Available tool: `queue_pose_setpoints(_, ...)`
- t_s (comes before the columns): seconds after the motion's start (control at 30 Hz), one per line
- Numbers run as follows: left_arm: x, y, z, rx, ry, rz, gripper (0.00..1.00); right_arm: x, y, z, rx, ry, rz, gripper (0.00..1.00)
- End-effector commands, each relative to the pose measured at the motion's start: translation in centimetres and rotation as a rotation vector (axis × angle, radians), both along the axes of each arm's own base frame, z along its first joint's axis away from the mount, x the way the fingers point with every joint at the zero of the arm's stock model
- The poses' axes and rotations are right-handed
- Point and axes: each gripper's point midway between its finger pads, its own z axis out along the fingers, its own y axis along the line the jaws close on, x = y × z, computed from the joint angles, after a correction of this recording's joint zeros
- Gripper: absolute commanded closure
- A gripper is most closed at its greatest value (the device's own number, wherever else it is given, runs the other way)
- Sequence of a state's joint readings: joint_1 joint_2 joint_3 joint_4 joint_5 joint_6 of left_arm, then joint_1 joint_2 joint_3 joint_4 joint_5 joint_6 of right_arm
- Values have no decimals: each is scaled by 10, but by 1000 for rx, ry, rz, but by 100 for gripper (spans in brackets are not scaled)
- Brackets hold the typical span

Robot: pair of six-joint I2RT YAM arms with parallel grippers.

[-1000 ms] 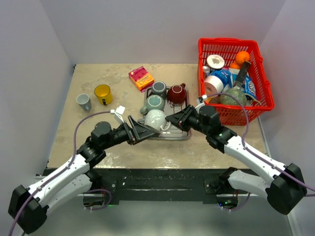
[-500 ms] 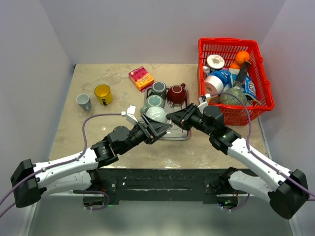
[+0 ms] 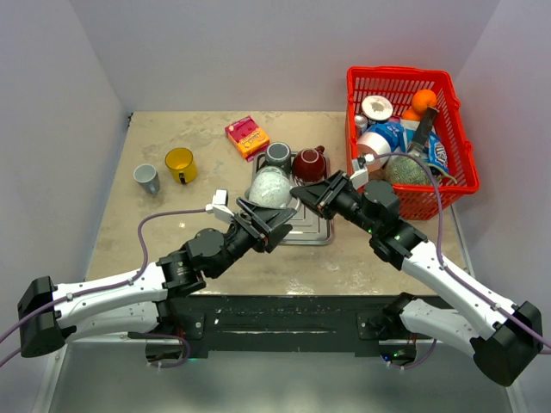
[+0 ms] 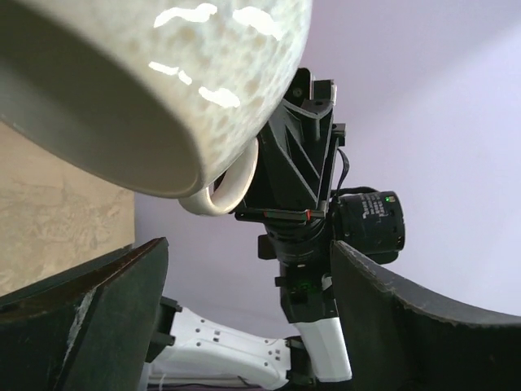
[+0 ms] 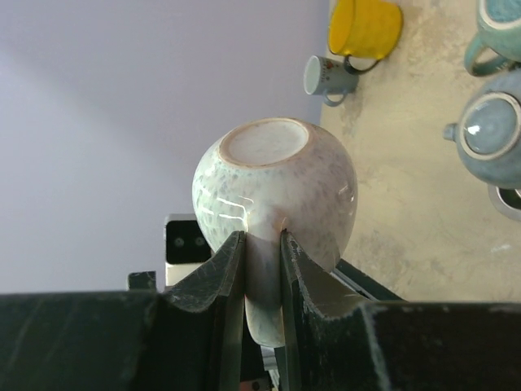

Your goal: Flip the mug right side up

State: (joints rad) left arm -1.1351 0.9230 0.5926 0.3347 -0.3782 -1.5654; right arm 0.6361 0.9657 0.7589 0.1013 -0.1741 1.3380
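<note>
The pale speckled mug (image 3: 270,187) hangs in the air over the metal tray (image 3: 312,231), with its base to the back and its rim facing the front. My right gripper (image 3: 301,196) is shut on the mug's handle (image 5: 262,305). In the right wrist view the mug's base (image 5: 263,140) faces the camera above my right gripper (image 5: 262,259). My left gripper (image 3: 269,222) is open and empty, just in front of the mug. In the left wrist view the mug (image 4: 146,73) and its handle (image 4: 234,181) sit above my open left gripper (image 4: 251,246), not touching it.
A dark grey mug (image 3: 278,155) and a dark red mug (image 3: 308,163) stand at the tray's back. A yellow mug (image 3: 180,163) and a small grey mug (image 3: 145,177) stand at the left. A pink box (image 3: 247,137) lies behind. A full red basket (image 3: 401,185) stands at the right.
My right gripper has lifted the mug off the tray and carried it up. My left arm has swung right, bringing its open gripper in front of the mug.
</note>
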Motion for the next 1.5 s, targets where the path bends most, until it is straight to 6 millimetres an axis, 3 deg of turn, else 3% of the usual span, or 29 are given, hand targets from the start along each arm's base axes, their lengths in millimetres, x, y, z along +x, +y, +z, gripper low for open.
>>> queue_pose_setpoints(0.0, 11, 6, 35, -142, 7, 102, 16, -5, -8, 90, 219, -270, -27, 100)
queue_pose_setpoints(0.27, 27, 17, 47, -182, -1, 231, 24, 1, -8, 103, 210, -352, -47, 100)
queue_pose_setpoints(0.57, 42, 12, 40, -191, 23, 311, 32, 4, 1, 78, 244, -329, -18, 100)
queue_pose_setpoints(1.03, 52, 17, 21, -239, 75, 384, 40, 1, -2, 77, 247, -342, -27, 100)
queue_pose_setpoints(1.3, 58, 31, 29, -281, 62, 450, 45, -6, -4, 71, 281, -319, -18, 100)
queue_pose_setpoints(1.47, 60, 27, 30, -294, 47, 455, 47, -10, -6, 69, 304, -299, -17, 100)
